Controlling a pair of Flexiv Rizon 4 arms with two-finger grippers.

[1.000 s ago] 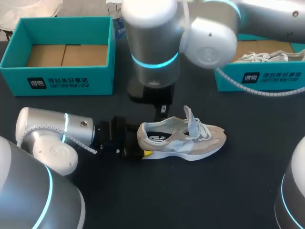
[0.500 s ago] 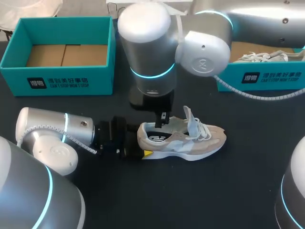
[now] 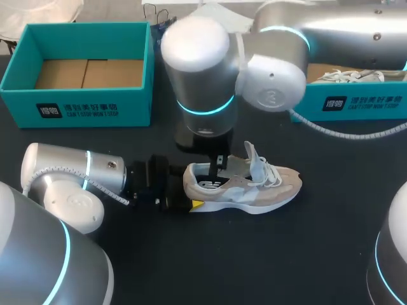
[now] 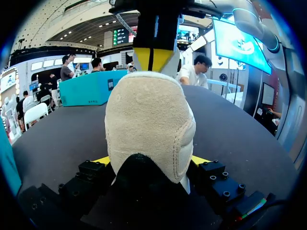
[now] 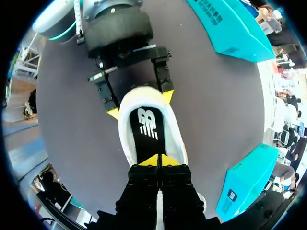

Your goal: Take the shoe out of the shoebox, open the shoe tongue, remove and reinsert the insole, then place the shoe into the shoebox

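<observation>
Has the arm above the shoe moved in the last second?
Yes. The right gripper has come down toward the opening of the shoe, which stayed put.

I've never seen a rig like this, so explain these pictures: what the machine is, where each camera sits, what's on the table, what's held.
This is a robot with two arms. The wide picture looks down from above and behind it; each round picture comes from a camera on one wrist. On the black table lie a shoe, an empty teal shoebox and a second box with another shoe inside. The left gripper clamps the shoe's heel. The right gripper, tips together, points down at the shoe's black insole.
</observation>
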